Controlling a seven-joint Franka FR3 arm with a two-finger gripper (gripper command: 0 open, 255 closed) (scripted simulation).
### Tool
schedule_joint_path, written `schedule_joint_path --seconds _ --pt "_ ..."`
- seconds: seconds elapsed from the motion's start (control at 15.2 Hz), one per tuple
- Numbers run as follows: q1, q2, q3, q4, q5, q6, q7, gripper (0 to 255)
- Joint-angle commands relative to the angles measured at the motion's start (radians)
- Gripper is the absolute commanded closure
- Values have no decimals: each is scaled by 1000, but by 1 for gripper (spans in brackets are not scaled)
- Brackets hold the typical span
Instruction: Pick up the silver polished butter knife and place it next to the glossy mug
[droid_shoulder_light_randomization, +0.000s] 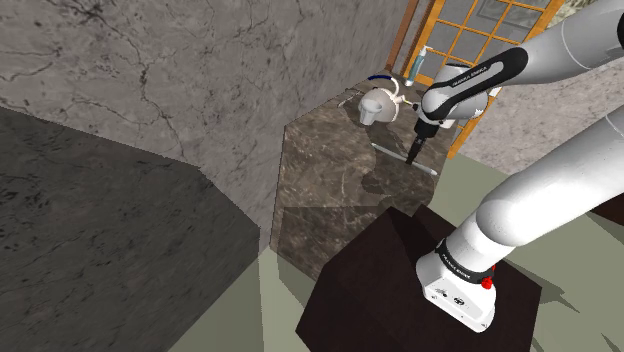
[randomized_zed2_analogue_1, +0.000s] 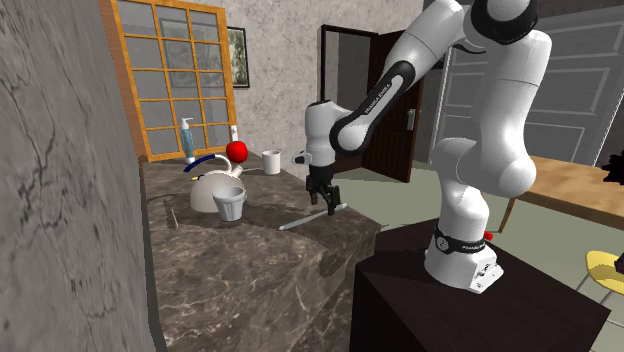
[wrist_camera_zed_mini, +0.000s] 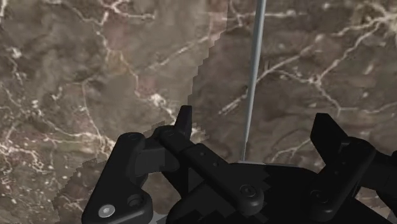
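The gripper (droid_shoulder_light_randomization: 413, 157) hangs low over the marble counter (droid_shoulder_light_randomization: 330, 190). Its fingers stand wide apart, the grey butter knife (wrist_camera_zed_mini: 254, 63) between them, unclasped.

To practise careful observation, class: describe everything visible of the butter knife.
The butter knife is a slim, plain grey strip with a metallic look; blade and handle are hard to tell apart. It lies flat on the brown marbled counter, between the fingers of the open gripper, which do not touch it.
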Motion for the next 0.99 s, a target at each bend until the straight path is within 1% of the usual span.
schedule_joint_path --seconds 0.0,0.2,0.26,0.86,0.92 --pt "0 1 0 0 0 1 0 0" --pt "0 1 0 0 0 1 0 0" --pt "0 1 0 0 0 1 0 255" --pt "0 1 0 0 0 1 0 255" --pt "-3 -14 3 4 -6 -17 4 255"
